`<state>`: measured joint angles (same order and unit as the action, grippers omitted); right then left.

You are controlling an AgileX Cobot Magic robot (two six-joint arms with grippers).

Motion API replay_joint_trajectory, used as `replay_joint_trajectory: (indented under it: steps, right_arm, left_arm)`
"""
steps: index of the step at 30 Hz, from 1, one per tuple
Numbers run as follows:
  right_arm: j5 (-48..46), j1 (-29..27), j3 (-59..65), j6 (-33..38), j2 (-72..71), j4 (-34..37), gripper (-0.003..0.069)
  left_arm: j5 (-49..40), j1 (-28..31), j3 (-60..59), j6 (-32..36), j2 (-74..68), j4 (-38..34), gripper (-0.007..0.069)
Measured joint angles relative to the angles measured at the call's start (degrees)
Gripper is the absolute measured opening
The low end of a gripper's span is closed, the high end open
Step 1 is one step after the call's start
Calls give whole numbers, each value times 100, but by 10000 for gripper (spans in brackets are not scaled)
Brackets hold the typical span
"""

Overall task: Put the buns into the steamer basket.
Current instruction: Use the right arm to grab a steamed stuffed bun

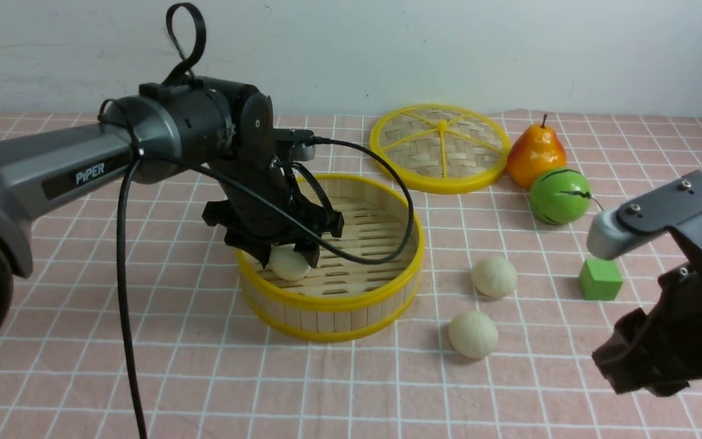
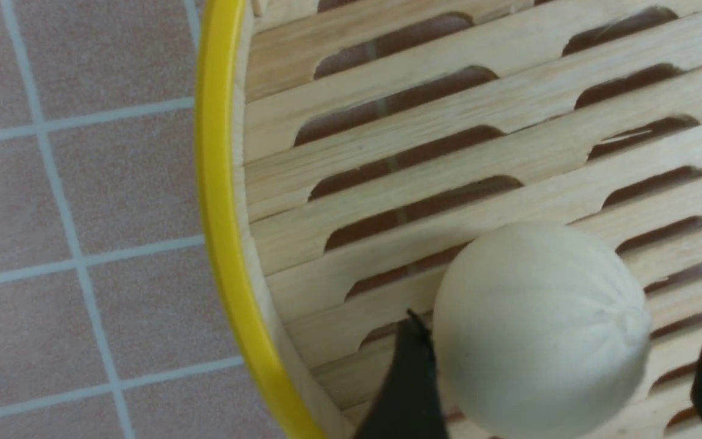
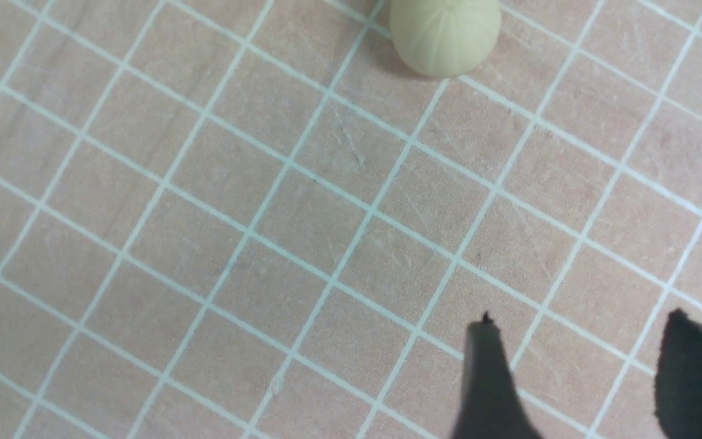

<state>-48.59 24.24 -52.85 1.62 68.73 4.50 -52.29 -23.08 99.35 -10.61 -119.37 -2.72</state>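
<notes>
The steamer basket (image 1: pixel 333 302) (image 2: pixel 217 183) stands mid-table on the pink checked cloth. One cream bun (image 1: pixel 289 263) (image 2: pixel 540 329) rests on its slat floor by the near-left wall. My left gripper (image 1: pixel 284 256) (image 2: pixel 564 329) hangs over it, open: one finger stands against the bun's side and the other is clear of it. Two more buns (image 1: pixel 494 276) (image 1: pixel 473 334) lie on the cloth right of the basket. My right gripper (image 1: pixel 631 372) (image 3: pixel 582 320) is open and empty above bare cloth at the near right, with one bun (image 3: pixel 445 36) ahead of its fingertips.
A flat woven lid (image 1: pixel 441 146) lies behind the basket. An orange pear (image 1: pixel 535 155), a green striped round fruit (image 1: pixel 559 196) and a green cube (image 1: pixel 599 279) sit at the right. The left arm's black cable (image 1: pixel 125 274) hangs down at the front left.
</notes>
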Motion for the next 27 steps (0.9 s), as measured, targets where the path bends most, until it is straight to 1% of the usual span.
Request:
replay_joint_trajectory:
  steps: [3,5,6,7,8,10,11,12,15,19,20,21,23,27]
  right_arm:
    - [0,0,-405,-53,392,-62,509]
    - [5,0,-677,-8,731,-81,559]
    - [5,0,-826,61,914,-81,577]
    - [5,0,-854,75,914,-81,580]
    - [39,0,-1078,208,1259,-81,592]
    - [82,0,-1264,286,1500,-81,592]
    - [148,0,-1438,368,1831,-81,587]
    - [186,0,-1534,374,1997,-81,582]
    - [272,0,-1876,393,2604,-81,561]
    - [293,0,-2131,501,3257,-52,537]
    - [293,0,-2150,511,3285,-37,536]
    - [311,0,-2196,566,3493,-4,526]
    - [370,0,-2232,605,3696,84,516]
    - [539,0,-2242,627,3969,206,491]
  left_arm:
    - [-554,0,416,0,99,162,650]
    - [-923,0,729,0,225,272,660]
    - [-1123,0,901,0,316,320,659]
    - [-1164,0,933,0,335,334,658]
    - [-1505,0,1172,0,526,435,641]
    - [-1671,0,1320,0,681,499,622]
    - [-1777,0,1385,0,926,585,585]
    - [-1811,0,1398,-5,1062,609,569]
    - [-1886,0,1345,-145,1644,682,469]
    - [-1910,0,879,-235,2620,694,307]
    - [-1910,0,842,-235,2620,694,307]
    - [-1910,0,546,-240,3043,682,246]
    - [-1910,0,38,-240,3571,677,165]
    - [-1910,0,-1185,-240,4644,677,37]
